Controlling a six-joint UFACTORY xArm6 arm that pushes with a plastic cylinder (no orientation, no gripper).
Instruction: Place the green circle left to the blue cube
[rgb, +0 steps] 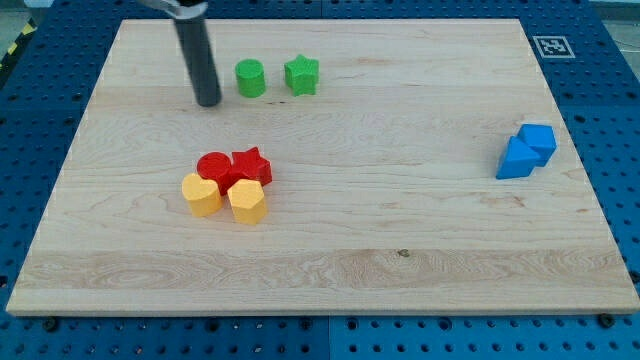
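Observation:
The green circle (250, 78) stands near the view's top, left of centre. The blue cube (539, 141) is far off at the view's right, touching a second blue block (516, 160) on its lower left. My tip (208, 102) rests on the board just left of the green circle, a small gap apart. The dark rod rises from it toward the view's top.
A green star (301, 75) sits just right of the green circle. A red circle (214, 167), a red star (251, 165), a yellow heart (202, 194) and a yellow hexagon (247, 201) cluster left of centre. The wooden board (400, 270) lies on a blue perforated table.

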